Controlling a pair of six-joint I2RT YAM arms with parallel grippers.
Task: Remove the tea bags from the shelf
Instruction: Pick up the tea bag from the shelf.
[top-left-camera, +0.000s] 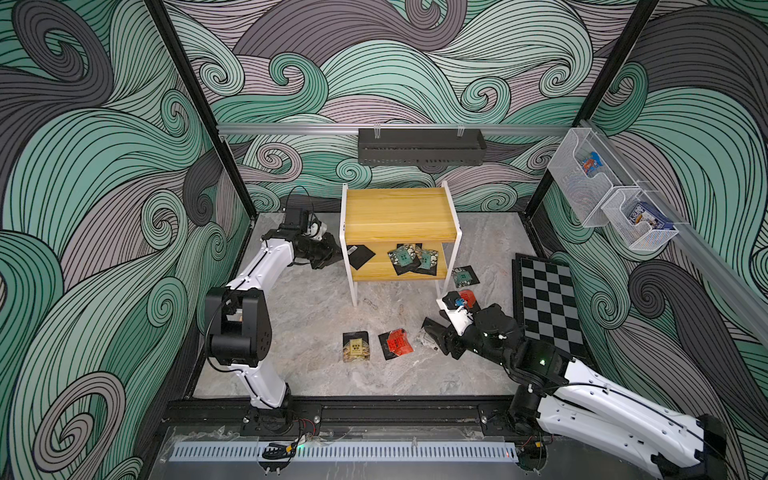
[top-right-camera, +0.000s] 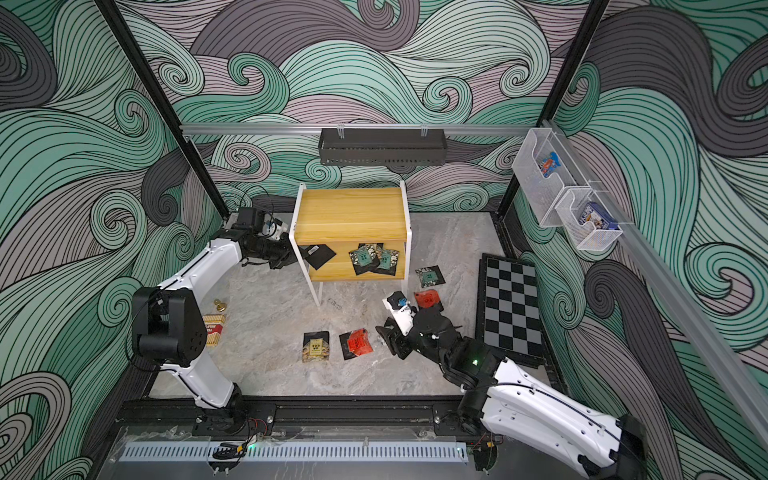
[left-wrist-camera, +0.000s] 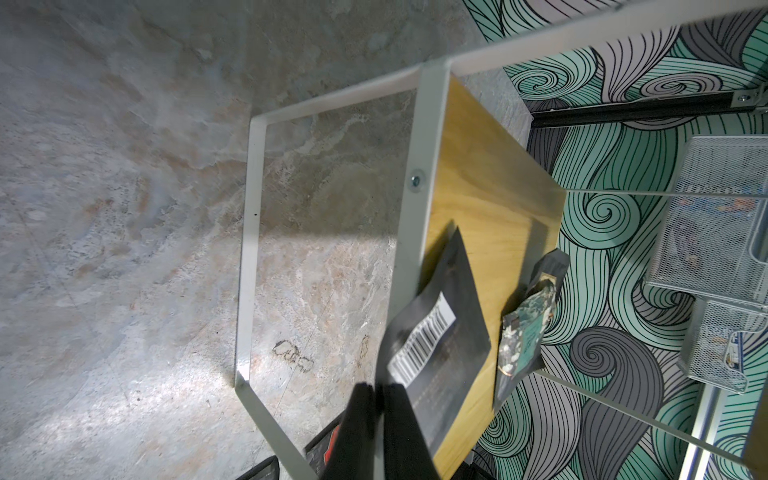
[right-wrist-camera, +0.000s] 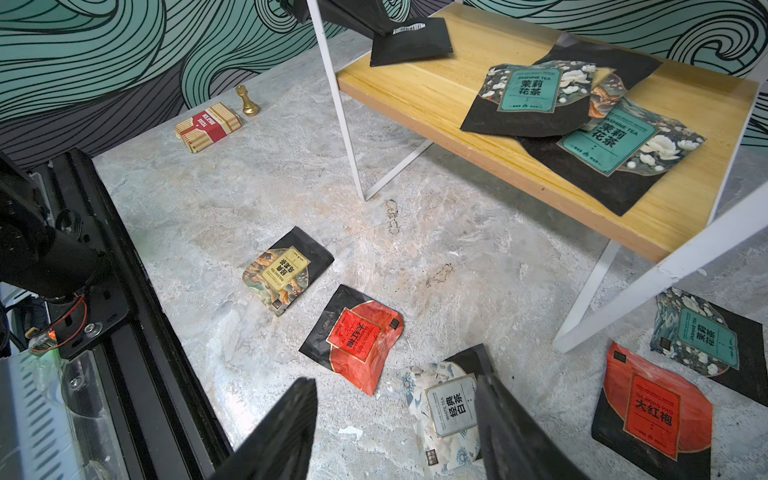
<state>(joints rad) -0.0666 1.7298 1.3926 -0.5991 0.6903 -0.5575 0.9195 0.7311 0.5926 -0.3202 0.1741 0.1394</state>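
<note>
The shelf (top-left-camera: 395, 212) stands at the back middle, with yellow boards and a white frame. A pile of tea bags (top-left-camera: 411, 257) with teal labels lies on its lower board (right-wrist-camera: 415, 95). My left gripper (top-left-camera: 338, 257) reaches in from the shelf's left end. It is shut on the corner of a black-backed tea bag (left-wrist-camera: 440, 332) with a barcode label, which sits over that board's left end. My right gripper (right-wrist-camera: 395, 399) hangs open just above the floor, with a white-labelled tea bag (right-wrist-camera: 449, 411) lying by one finger. Gold (top-left-camera: 356, 345), red (top-left-camera: 397, 343) and teal (top-left-camera: 464, 276) tea bags lie on the floor.
A checkered board (top-left-camera: 548, 303) lies at the right. A dark tray (top-left-camera: 419, 145) hangs on the back wall. White mesh bins (top-left-camera: 582, 178) hang on the right wall. A red-and-cream box (top-right-camera: 214, 328) and a gold chess piece (top-right-camera: 220, 306) sit behind the left arm.
</note>
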